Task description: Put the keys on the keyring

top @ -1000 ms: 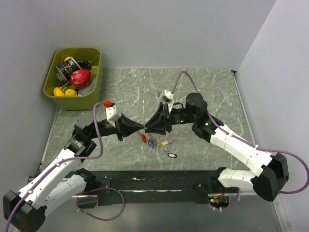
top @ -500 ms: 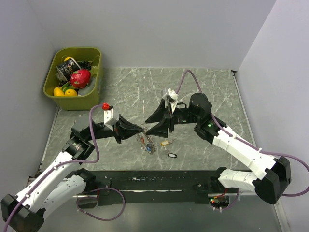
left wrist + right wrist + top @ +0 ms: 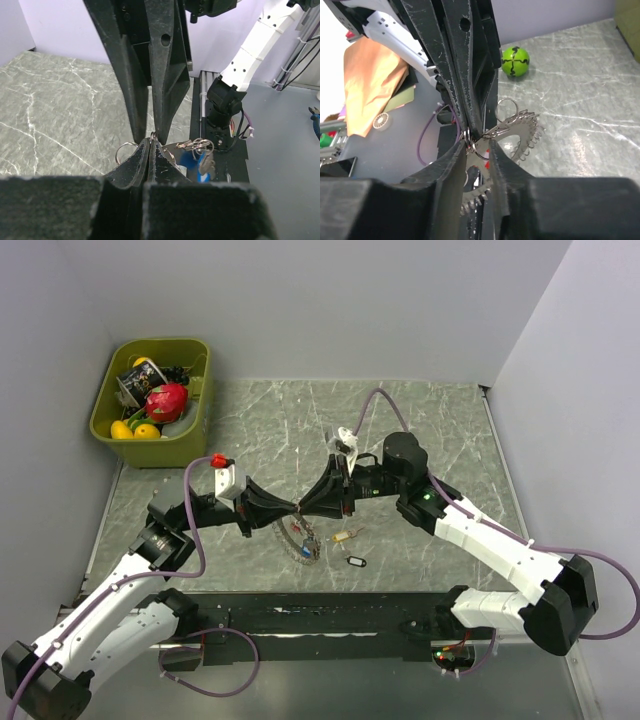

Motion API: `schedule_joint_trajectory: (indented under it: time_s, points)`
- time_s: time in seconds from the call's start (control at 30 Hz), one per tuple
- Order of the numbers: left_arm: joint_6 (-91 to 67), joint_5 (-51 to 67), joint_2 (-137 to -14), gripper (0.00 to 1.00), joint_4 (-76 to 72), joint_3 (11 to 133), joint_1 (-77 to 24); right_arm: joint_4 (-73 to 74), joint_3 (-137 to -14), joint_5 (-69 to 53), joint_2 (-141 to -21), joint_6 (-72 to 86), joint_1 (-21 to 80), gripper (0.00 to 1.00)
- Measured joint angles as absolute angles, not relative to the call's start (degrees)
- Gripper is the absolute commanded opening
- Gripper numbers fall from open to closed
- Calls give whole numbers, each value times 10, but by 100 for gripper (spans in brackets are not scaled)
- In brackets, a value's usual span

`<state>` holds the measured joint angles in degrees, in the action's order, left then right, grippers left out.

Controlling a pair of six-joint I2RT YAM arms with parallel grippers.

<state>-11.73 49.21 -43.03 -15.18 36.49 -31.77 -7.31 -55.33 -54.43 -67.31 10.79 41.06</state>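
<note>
My two grippers meet tip to tip above the middle of the table. The left gripper (image 3: pixel 289 508) (image 3: pixel 151 142) is shut on a small split ring of the keyring (image 3: pixel 300 540) (image 3: pixel 197 146), which dangles below the tips. My right gripper (image 3: pixel 304 508) (image 3: pixel 477 146) has its jaws narrowly apart, closing round the keyring (image 3: pixel 522 131), a toothed grey ring. A red bit (image 3: pixel 487 156) shows between the right fingers. A tan key (image 3: pixel 343 536) and a small dark and whitish key (image 3: pixel 355 562) lie loose on the table nearby.
A green bin (image 3: pixel 205 390) with fruit and a can stands at the back left. A green ball (image 3: pixel 515 61) lies on the marble in the right wrist view. A black rail (image 3: pixel 320 615) runs along the table's near edge.
Half a second ago the right gripper had drawn back slightly and opened partway. It has come back to the left gripper's tip and is closing round the keyring, which hangs a little lower.
</note>
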Motion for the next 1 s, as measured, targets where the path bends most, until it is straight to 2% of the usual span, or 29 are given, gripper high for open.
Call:
schedule_joint_trajectory:
  time_s: [0.13,0.17,0.2,0.53,0.57,0.67,0.8,0.83,0.87,0.93,1.0]
  points:
    - [-117,492,-434,1,-152,365,-317,-63,-561,-540,-675,104,415,12]
    - [-117,491,-435,1,-152,365,-317,-61,-562,-540,-676,102,416,4]
    - [-117,490,-435,1,-152,365,-317,-60,-562,-538,-676,101,416,0]
    - [-112,472,-440,3,-139,365,-317,-47,-562,-514,-676,96,418,0]
    - [-110,466,-439,8,-136,365,-318,-46,-562,-509,-676,96,418,0]
    - [-100,439,-432,42,-124,366,-321,-47,-562,-489,-675,97,419,0]
    - [-96,398,-408,55,-112,366,-322,-43,-562,-469,-669,98,420,0]
    - [-96,390,-402,61,-113,366,-322,-41,-562,-464,-667,98,420,0]
    - [-97,379,-394,72,-113,366,-322,-39,-562,-460,-664,98,420,0]
    - [-100,351,-378,77,-113,366,-322,-37,-562,-453,-658,98,420,0]
    - [-109,320,-364,78,-114,366,-322,-37,-562,-448,-654,98,420,0]
